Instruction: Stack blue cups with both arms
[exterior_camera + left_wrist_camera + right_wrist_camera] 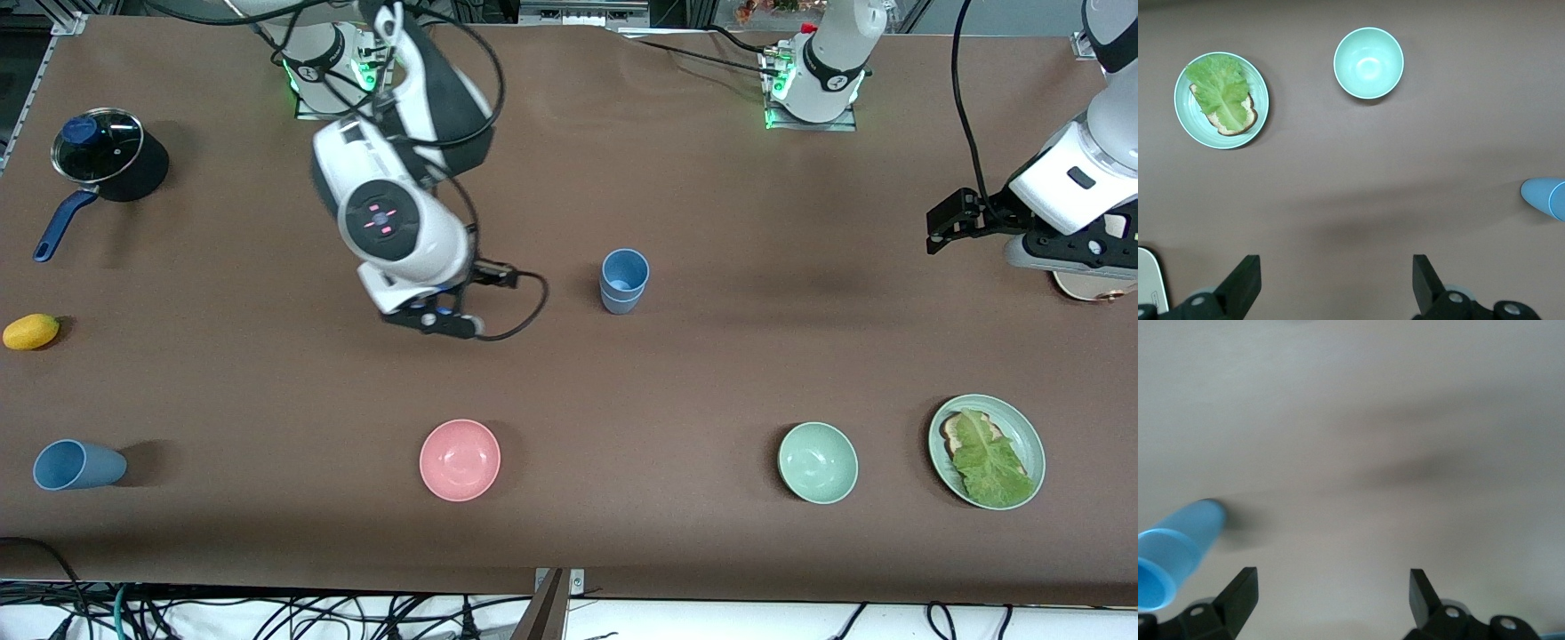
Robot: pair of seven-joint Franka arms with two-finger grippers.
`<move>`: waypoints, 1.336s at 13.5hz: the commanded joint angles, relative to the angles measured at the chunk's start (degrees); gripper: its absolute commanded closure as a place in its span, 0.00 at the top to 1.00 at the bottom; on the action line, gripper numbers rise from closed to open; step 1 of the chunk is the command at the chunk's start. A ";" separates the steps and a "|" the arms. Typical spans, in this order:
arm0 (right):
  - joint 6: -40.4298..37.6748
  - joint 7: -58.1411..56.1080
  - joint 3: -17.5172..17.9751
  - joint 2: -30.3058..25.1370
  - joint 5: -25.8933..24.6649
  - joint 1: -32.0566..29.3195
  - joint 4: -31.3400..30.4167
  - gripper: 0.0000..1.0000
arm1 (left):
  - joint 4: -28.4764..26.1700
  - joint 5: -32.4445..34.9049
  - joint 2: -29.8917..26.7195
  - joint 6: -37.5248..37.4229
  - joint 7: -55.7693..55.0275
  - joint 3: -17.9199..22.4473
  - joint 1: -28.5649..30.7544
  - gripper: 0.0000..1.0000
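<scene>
Cups [624, 281] stand nested mid-table; right gripper [434, 320] beside them and left gripper [1335, 283] (waiting at its end) spread fingers wide, empty; another cup [77, 465] remains unstacked.

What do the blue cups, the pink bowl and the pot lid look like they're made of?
Stacked cups and lone cup: probably plastic, matte, even blue with no glare.
Pink bowl: plastic or glazed ceramic, hard to say; smooth with a soft sheen inside.
Pot lid: apparently glass, see-through and reflective, with a metal-looking rim and blue knob.
</scene>
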 commanded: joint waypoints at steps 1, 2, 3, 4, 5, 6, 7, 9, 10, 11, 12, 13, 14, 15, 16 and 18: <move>-0.37 -7.13 -5.63 -4.59 -0.34 0.47 -6.92 1.00 | 0.51 -0.97 -0.21 -0.93 1.37 0.04 0.37 1.00; 0.06 -9.59 -7.83 -5.91 -0.51 0.47 -8.50 1.00 | 0.51 -0.97 -0.21 -0.93 1.37 0.04 0.28 1.00; 1.19 -11.44 -8.55 -7.75 -1.21 -0.31 -11.56 1.00 | 0.51 -0.97 -0.21 -0.93 1.37 0.04 0.37 1.00; 2.77 -12.50 -8.29 -10.46 -3.48 -3.01 -15.07 1.00 | 0.51 -0.97 -0.21 -0.93 1.37 0.04 0.37 1.00; 5.14 -13.65 -7.68 -13.80 -5.33 -5.22 -19.80 1.00 | 0.51 -0.97 -0.21 -0.93 1.37 0.04 0.28 1.00; 7.86 -14.88 -6.72 -16.70 -7.18 -7.67 -23.94 1.00 | 0.51 -0.97 -0.21 -0.93 1.37 0.04 0.28 1.00; 9.97 -16.89 -4.36 -20.04 -9.11 -12.40 -27.90 1.00 | 0.51 -0.97 -0.21 -0.93 1.37 0.04 0.37 1.00; 12.10 -21.28 2.05 -24.27 -13.33 -21.89 -30.65 1.00 | 0.51 -0.97 -0.21 -0.93 1.37 0.04 0.28 1.00; 12.02 -23.31 4.78 -26.03 -14.39 -25.24 -30.66 1.00 | 0.51 -0.97 -0.21 -0.93 1.37 0.04 0.28 1.00; 11.84 -23.59 7.50 -27.96 -14.58 -29.02 -30.66 1.00 | 0.51 -0.97 -0.21 -0.93 1.37 0.04 0.28 1.00; 10.71 -23.42 10.05 -30.07 -14.40 -32.19 -30.66 1.00 | 0.51 -0.97 -0.21 -0.93 1.37 -0.05 0.28 1.00; 9.83 -23.41 11.03 -32.44 -14.40 -34.05 -30.75 1.00 | 0.51 -0.97 -0.12 -0.93 1.37 0.04 0.28 1.00; 8.77 -23.85 11.13 -34.90 -14.40 -34.85 -30.57 1.00 | 0.51 -0.97 -0.12 -0.93 1.37 0.04 0.28 1.00; 5.28 -23.94 11.65 -36.66 -14.40 -36.25 -29.88 1.00 | 0.51 -0.97 -0.20 -0.93 1.37 0.04 0.28 1.00; 1.86 -23.85 12.35 -38.77 -13.88 -37.39 -28.83 1.00 | 0.51 -0.97 -0.21 -0.93 1.37 0.04 0.37 1.00; 0.24 -23.77 12.27 -39.49 -14.57 -37.15 -27.77 1.00 | 0.51 -0.97 -0.12 -0.93 1.37 0.04 0.37 1.00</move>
